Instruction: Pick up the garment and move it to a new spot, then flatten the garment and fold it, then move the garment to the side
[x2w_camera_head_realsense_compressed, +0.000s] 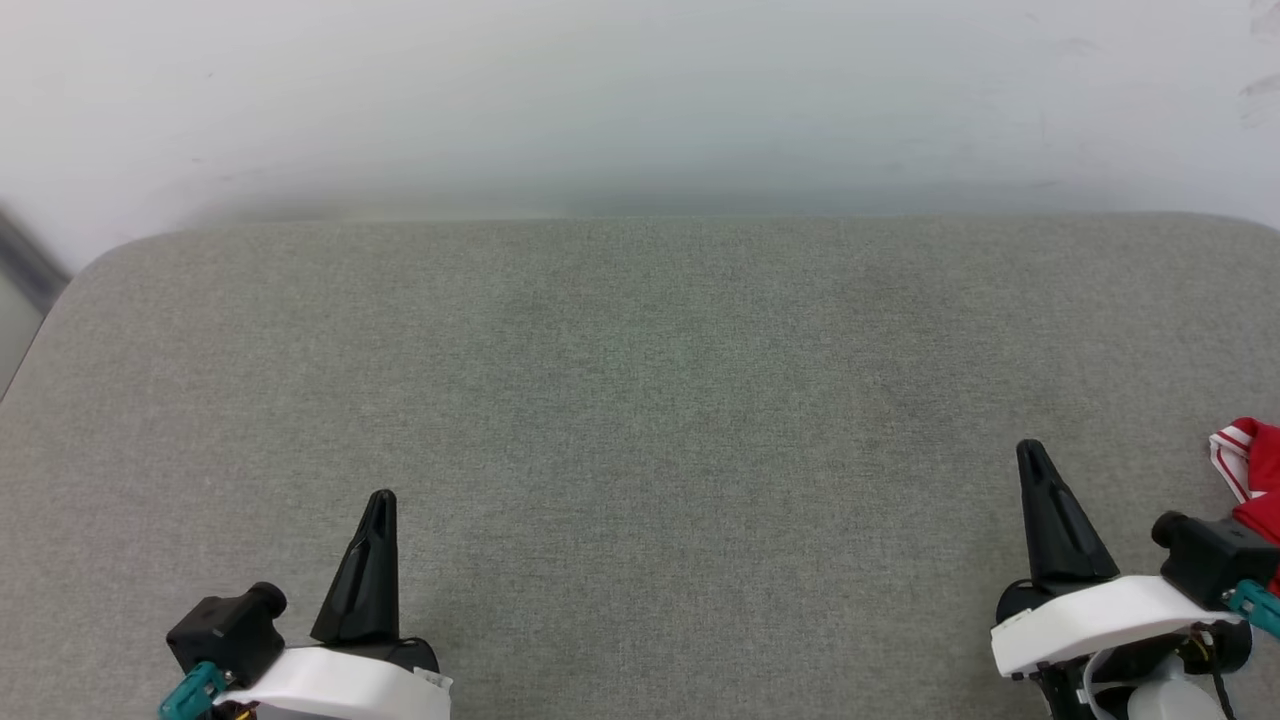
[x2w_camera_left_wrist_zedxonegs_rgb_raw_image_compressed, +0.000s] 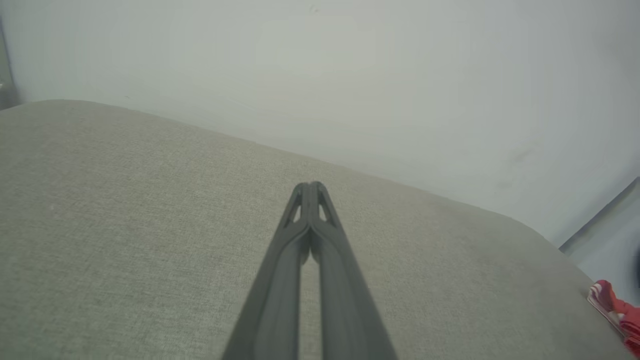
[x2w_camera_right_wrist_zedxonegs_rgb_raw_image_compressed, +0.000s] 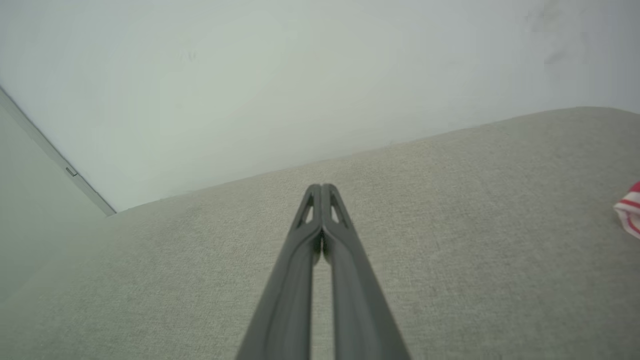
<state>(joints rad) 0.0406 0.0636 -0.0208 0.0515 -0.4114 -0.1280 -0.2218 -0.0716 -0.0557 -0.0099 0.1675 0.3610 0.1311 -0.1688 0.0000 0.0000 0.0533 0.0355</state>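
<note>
- At about 3 o'clock on the head view's edge: the garment (x2w_camera_head_realsense_compressed: 1250, 470), a bunched patch of red cloth with red-and-white striped trim, lying on the bench (x2w_camera_head_realsense_compressed: 640, 400). The frame cuts off most of it. It also appears at 4 o'clock in the left wrist view (x2w_camera_left_wrist_zedxonegs_rgb_raw_image_compressed: 616, 311) and at 3 o'clock in the right wrist view (x2w_camera_right_wrist_zedxonegs_rgb_raw_image_compressed: 631, 206).
- Bench: a grey woven surface with rounded corners, set against a pale wall (x2w_camera_head_realsense_compressed: 640, 90) at 12 o'clock.
- Left claw (x2w_camera_head_realsense_compressed: 381, 503), at 7 o'clock in the head view: fingers pressed together with nothing between them, as the left wrist view confirms (x2w_camera_left_wrist_zedxonegs_rgb_raw_image_compressed: 310, 187). It is well apart from the garment.
- Right claw (x2w_camera_head_realsense_compressed: 1030, 452), at 4 o'clock in the head view: likewise closed and empty (x2w_camera_right_wrist_zedxonegs_rgb_raw_image_compressed: 321, 189). The garment lies near it, just beyond the wrist at its own 3 o'clock, and does not touch the fingers.
- Progress, as a judgement: the visible cloth lies off to the side and both claws are drawn back empty, which suggests the garment has already been handled and set aside. On that reading the move, flattening, folding and setting aside are all done. So little of the garment is in frame that its folded state cannot be told for certain.
</note>
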